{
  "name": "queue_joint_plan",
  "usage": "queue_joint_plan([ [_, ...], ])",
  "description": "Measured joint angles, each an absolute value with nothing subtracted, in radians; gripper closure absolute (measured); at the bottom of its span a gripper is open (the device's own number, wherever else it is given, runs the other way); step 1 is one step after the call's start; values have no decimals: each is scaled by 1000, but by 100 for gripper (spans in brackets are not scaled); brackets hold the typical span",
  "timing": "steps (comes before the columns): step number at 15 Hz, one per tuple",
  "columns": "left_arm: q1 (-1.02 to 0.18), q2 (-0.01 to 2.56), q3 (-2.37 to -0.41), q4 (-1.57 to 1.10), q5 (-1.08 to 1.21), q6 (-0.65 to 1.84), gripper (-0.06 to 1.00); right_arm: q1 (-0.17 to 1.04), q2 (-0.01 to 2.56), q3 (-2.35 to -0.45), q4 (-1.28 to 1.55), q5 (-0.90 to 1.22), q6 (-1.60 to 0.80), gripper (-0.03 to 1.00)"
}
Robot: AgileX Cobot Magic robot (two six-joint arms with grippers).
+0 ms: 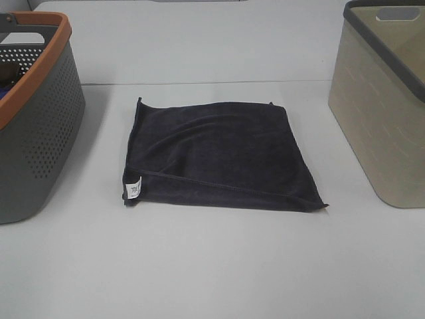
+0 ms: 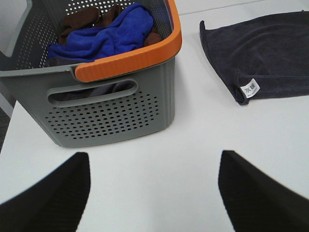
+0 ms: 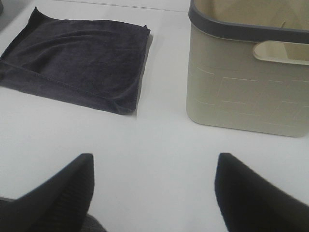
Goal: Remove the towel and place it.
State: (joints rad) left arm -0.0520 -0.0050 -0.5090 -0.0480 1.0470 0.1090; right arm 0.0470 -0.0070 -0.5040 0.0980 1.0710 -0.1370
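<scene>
While both end effectors hover with fingers spread and empty, the towel (image 1: 219, 156) lies flat on the table (image 1: 212, 266) between them, neither arm clearly nearer.

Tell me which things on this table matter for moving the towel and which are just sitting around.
For the job:
- towel, flat on the table
- left gripper, open
- right gripper, open

Possibly involved, cannot tell:
- grey basket with orange rim
- beige basket

Just there:
- blue cloth and brown cloth in the grey basket

The towel's (image 2: 270, 53) white tag (image 2: 250, 88) bears print too small to read.
</scene>
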Motion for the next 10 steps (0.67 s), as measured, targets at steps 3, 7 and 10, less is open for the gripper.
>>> queue_joint_plan([
  [3, -52, -5, -509, -48, 1046, 109, 24, 47, -7, -504, 98, 1071, -137, 30],
  [7, -52, -5, -509, -48, 1046, 110, 24, 47, -7, -504, 98, 1071, -137, 30],
  [10, -52, -5, -509, -48, 1046, 110, 24, 47, -7, -504, 98, 1071, -137, 30],
])
